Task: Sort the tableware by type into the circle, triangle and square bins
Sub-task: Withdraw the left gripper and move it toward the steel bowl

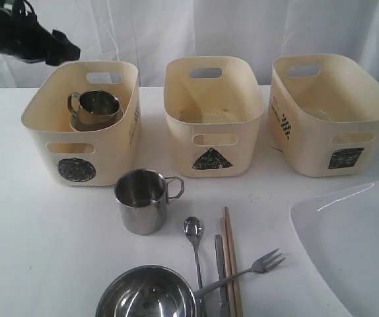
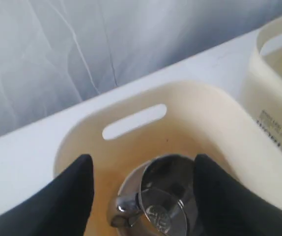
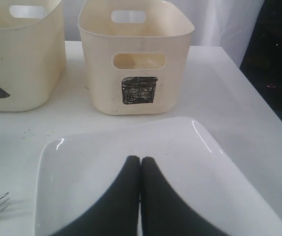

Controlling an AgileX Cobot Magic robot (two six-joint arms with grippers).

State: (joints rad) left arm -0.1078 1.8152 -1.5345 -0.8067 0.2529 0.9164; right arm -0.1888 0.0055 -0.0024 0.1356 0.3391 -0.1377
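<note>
Left wrist view, mug (image 2: 163,196) between parted fingers (image 2: 67,196)

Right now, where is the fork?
Exterior view: the fork lies low, right of centre, across the wooden chopsticks, left of the white plate.

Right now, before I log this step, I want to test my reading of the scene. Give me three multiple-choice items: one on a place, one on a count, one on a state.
1. The steel mug inside a bin sits in the one marked: A. circle B. triangle C. square
2. Steel mugs in view: A. one B. two C. three
3. The right end effector is: A. wide open B. shut, empty C. gripping cutlery
Answers: 1 A, it stands in the circle bin. 2 B, a second mug stands on the table. 3 B, it is closed above the white plate with nothing between.
</note>
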